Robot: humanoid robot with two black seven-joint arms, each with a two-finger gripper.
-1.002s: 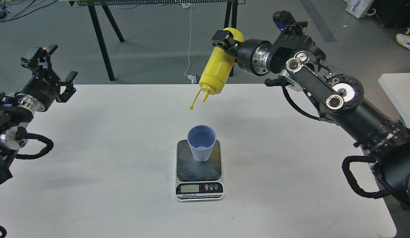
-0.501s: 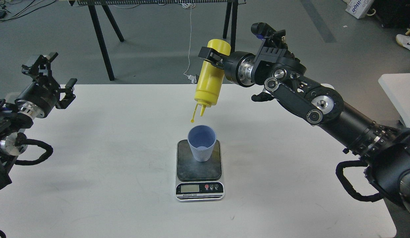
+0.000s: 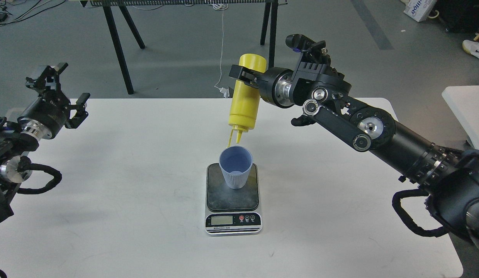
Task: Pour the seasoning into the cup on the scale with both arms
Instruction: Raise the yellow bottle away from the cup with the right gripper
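Observation:
The light-blue ribbed cup (image 3: 235,166) stands upright on the dark top plate of the scale (image 3: 232,200), mid-table. My right gripper (image 3: 245,75) is shut on the yellow seasoning bottle (image 3: 245,100) near its base. The bottle hangs upside down, almost vertical, its nozzle and cap strap just above the cup's far rim. My left gripper (image 3: 58,87) is open and empty, raised above the table's far left edge, well away from the cup.
The white table (image 3: 127,193) carries only the scale and cup. Black stand legs (image 3: 119,50) rise behind the far edge. A second white surface (image 3: 465,108) shows at the right. My right arm (image 3: 378,135) crosses above the table's right side.
My right arm moved left and down with the bottle, turning it from tilted to nearly vertical, bringing the nozzle from above the table behind the cup to just over its rim. The left arm barely moved.

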